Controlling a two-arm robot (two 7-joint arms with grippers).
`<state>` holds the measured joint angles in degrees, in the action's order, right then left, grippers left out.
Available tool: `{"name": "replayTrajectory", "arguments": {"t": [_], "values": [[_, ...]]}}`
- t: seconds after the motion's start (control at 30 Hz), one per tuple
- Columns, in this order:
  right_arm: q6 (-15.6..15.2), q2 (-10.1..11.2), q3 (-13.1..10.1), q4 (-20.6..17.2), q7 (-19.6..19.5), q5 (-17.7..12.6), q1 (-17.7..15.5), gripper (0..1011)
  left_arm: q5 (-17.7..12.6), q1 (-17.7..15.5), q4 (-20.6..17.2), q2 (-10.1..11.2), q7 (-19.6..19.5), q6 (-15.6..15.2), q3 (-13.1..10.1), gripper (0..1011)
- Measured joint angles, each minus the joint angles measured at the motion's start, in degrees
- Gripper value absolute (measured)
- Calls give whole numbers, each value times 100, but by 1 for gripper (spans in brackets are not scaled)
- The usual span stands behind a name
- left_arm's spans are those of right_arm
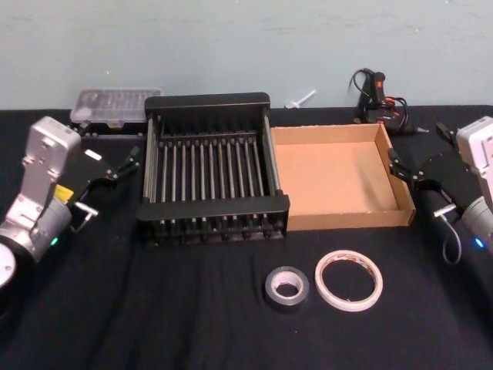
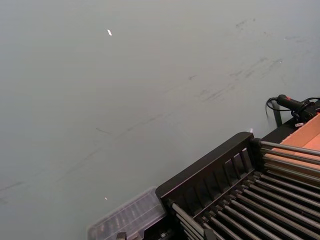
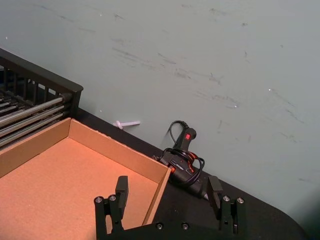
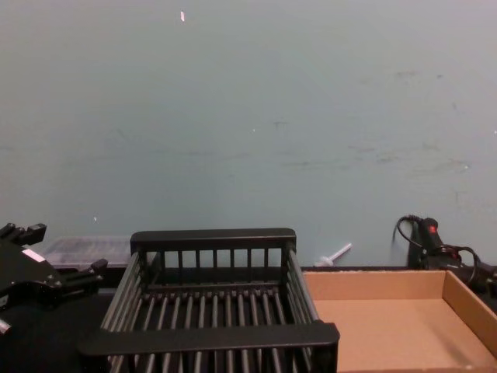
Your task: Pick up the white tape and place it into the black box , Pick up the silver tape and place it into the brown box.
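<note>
The white tape (image 1: 348, 279), a thin whitish ring, lies flat on the black table near the front, right of the silver tape (image 1: 286, 287), a thick grey roll. Behind them the black box (image 1: 209, 102) and the brown box (image 1: 347, 216) stand side by side, nothing in either. My left gripper (image 1: 122, 166) hovers open just left of the black box (image 4: 213, 239); the chest view shows this gripper (image 4: 58, 252) empty. My right gripper (image 1: 420, 154) is open by the brown box's right wall. In the right wrist view the gripper (image 3: 168, 192) stands over that box's corner (image 3: 162, 175).
A clear plastic case (image 1: 115, 106) sits at the back left, left of the black box. A black and red corded tool (image 1: 377, 96) and a small white piece (image 1: 300, 99) lie at the back by the wall. Bare black table surrounds both tapes.
</note>
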<state>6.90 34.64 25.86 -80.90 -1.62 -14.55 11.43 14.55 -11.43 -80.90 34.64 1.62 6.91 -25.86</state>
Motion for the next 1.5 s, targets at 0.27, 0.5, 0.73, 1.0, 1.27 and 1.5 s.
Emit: {"name": "replayTrajectory", "arguments": {"t": [0.27,0.5,0.73,1.0,1.27,1.5], "values": [[0,0,0,0,0,0,0,1002,0,0,0,0,0,0,0,1001],[0,0,0,0,0,0,0,1002,0,0,0,0,0,0,0,1001],[0,0,0,0,0,0,0,1002,0,0,0,0,0,0,-1,1001],[0,0,0,0,0,0,0,1002,0,0,0,0,0,0,0,1001],[-1,-22,-58,-24,61,2,-29,1002,0,0,0,0,0,0,0,1001],[-66,13,-194,-259,230,-43,-183,1002,0,0,0,0,0,0,0,1001]]}}
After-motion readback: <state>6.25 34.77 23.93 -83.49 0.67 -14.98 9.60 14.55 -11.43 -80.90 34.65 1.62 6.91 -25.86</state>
